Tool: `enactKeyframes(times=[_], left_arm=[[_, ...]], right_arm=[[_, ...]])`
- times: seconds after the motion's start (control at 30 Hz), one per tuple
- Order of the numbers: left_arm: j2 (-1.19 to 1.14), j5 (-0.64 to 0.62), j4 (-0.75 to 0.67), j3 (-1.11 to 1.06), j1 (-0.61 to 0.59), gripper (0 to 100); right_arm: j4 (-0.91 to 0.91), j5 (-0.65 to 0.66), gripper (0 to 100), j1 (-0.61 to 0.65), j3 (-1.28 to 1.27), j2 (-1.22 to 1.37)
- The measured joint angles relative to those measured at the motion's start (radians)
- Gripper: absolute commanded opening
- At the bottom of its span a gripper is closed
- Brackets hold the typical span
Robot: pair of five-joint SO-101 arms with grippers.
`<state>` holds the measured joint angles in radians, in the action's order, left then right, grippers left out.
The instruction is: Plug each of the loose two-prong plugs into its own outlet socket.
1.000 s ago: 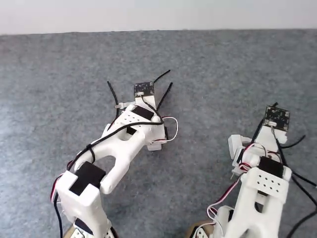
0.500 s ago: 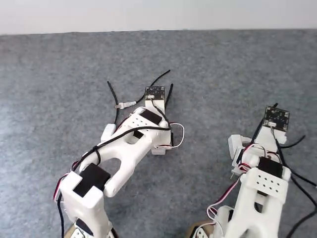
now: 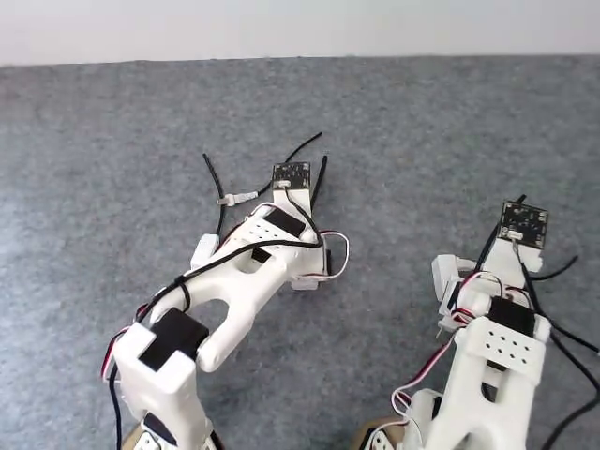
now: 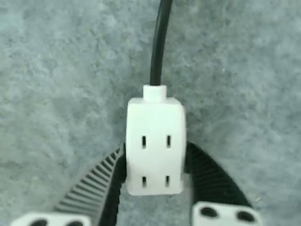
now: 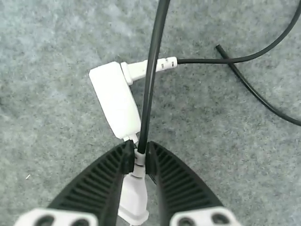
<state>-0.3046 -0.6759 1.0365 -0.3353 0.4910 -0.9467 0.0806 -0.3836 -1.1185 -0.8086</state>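
A white outlet block [image 4: 154, 141] with two pairs of slots and a black cord [image 4: 160, 42] sits between the black fingers [image 4: 108, 176] of my left gripper [image 4: 154, 150], which is half open. My right gripper [image 5: 139, 147] is shut on the neck of a white two-prong plug [image 5: 134, 195], whose black cord [image 5: 153, 70] runs away over a second white outlet block [image 5: 115, 101]. Another white plug [image 5: 148, 66] is seated in that block's far end. In the high view a loose white plug [image 3: 239, 198] lies beside the left arm, and the second outlet block [image 3: 445, 272] lies beside the right arm.
Everything rests on grey carpet [image 3: 112, 159]. Loose black cords [image 3: 305, 148] fan out beyond the left wrist, and more cords [image 5: 263, 99] trail past the right gripper. A small white piece [image 3: 204, 251] lies against the left arm.
The left arm has swung to the right and slightly forward, uncovering the loose white plug and its cord. The right arm has stayed still.
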Motion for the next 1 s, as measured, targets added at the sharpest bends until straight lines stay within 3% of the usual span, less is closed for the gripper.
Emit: enactKeyframes(times=[0.63,0.83,1.0], left_arm=[[0.008,-0.005,0.072,-0.003,-0.015,25],[0.180,0.054,0.112,-0.081,-0.009,25],[0.384,0.141,0.020,-0.265,-0.009,25]], right_arm=[[0.000,0.000,0.9,0.000,0.000,0.000],[0.000,0.000,0.9,0.029,0.000,0.000],[0.000,-0.011,1.1,0.149,0.000,0.000]])
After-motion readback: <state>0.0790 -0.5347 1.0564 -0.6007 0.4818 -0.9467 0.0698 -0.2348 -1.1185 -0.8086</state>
